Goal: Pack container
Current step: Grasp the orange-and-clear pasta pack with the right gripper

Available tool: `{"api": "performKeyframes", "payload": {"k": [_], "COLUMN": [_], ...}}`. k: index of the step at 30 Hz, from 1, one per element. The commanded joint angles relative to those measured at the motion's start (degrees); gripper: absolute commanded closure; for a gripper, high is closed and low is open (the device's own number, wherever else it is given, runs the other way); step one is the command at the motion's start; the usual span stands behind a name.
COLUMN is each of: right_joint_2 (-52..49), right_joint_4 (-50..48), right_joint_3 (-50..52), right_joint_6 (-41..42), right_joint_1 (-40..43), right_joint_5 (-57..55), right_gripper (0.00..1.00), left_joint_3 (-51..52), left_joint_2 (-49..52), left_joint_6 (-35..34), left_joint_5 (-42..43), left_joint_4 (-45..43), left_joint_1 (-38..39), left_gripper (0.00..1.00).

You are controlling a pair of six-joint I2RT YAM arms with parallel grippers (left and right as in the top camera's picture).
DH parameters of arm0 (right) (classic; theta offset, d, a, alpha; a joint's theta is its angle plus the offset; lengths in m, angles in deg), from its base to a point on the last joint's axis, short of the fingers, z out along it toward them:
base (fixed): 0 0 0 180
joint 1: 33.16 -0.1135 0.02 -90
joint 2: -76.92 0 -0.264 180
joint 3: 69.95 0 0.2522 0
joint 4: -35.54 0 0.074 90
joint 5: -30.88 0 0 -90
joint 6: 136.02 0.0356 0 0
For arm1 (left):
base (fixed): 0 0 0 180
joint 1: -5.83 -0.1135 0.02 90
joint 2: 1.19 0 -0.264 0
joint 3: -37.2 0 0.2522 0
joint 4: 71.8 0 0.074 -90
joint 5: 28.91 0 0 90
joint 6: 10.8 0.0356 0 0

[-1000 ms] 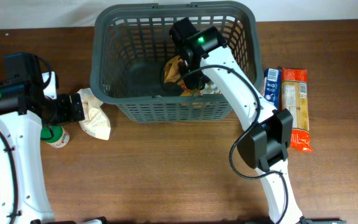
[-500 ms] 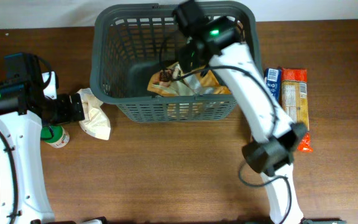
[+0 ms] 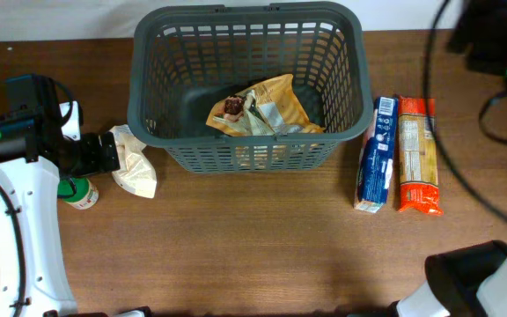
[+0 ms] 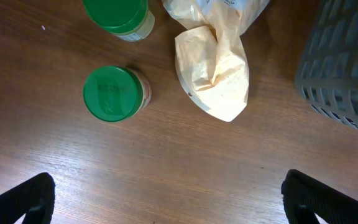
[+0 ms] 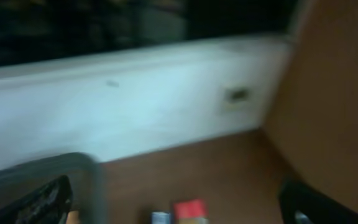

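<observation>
The container (image 3: 245, 15), a dark grey lattice basket, stands at the back middle of the table. A yellow snack bag (image 3: 267, 110) lies inside it. My left gripper (image 4: 173, 202) is open over bare wood, left of the basket, with a crumpled beige bag (image 4: 216, 68) and two green-lidded jars (image 4: 110, 93) ahead of it. My right arm (image 3: 500, 53) is raised at the far right edge, away from the basket. Its gripper (image 5: 179, 205) is open and holds nothing; that view is blurred.
A blue packet (image 3: 375, 154) and an orange-red packet (image 3: 416, 154) lie side by side on the table right of the basket. The beige bag (image 3: 135, 163) and a green-lidded jar (image 3: 77, 189) sit by the left arm.
My right gripper opened inside the basket, left the yellow snack bag there, then rose and swung off to the far right. The left arm has not moved.
</observation>
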Motion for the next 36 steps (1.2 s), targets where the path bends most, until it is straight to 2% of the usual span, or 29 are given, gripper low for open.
{"api": "performKeyframes", "payload": {"k": [1,5,10,15,17,22,28,31,33,34,35,36], "right_joint_2": [-4.31,-5.81,-9.07,-11.3,-11.45,-11.45,-11.45,-11.45,-11.45,-11.45,-11.45,-11.45], "right_joint_4": [0.46,0.28,-2.25,-6.91,-10.45,-20.22,-29.64,-32.0,-32.85,-33.22,-33.7,-34.07], "right_joint_3": [7.63,19.43,36.3,52.22,59.08,75.14,87.93,90.27,91.08,91.36,91.78,92.06], "right_joint_6": [3.61,5.64,4.96,2.54,-0.39,-1.27,-1.25,-1.22,-1.2,-1.2,-0.98,-0.76], "right_joint_1": [9.7,17.9,23.41,24.06,23.78,23.74,24.09,24.02,24.04,24.04,24.04,24.04], "right_joint_5": [3.04,10.51,20.06,24.5,27.67,28.26,29.16,29.16,29.16,29.16,29.16,29.31], "right_gripper": [0.01,0.02,0.02,0.02,0.02,0.01,0.01,0.02,0.1,0.23,0.43,0.55], "left_joint_3": [-0.68,-0.68,-0.68,-0.68,-0.68,-0.68,-0.68,-0.68,-0.68,-0.68,-0.68,-0.68], "left_joint_2": [0.33,0.33,0.33,0.33,0.33,0.33,0.33,0.33,0.33,0.33,0.33,0.33], "left_joint_6": [0.07,0.07,0.07,0.07,0.07,0.07,0.07,0.07,0.07,0.07,0.07,0.07], "left_joint_5": [0.42,0.42,0.42,0.42,0.42,0.42,0.42,0.42,0.42,0.42,0.42,0.42], "left_joint_4": [0.04,0.04,0.04,0.04,0.04,0.02,0.02,0.04,0.04,0.04,0.04,0.04], "left_joint_1": [-0.31,-0.31,-0.31,-0.31,-0.31,-0.31,-0.31,-0.31,-0.31,-0.31,-0.31,-0.31], "left_gripper": [0.01,0.01,0.01,0.01,0.01,0.01,0.01,0.01,0.01,0.01,0.01,0.01]}}
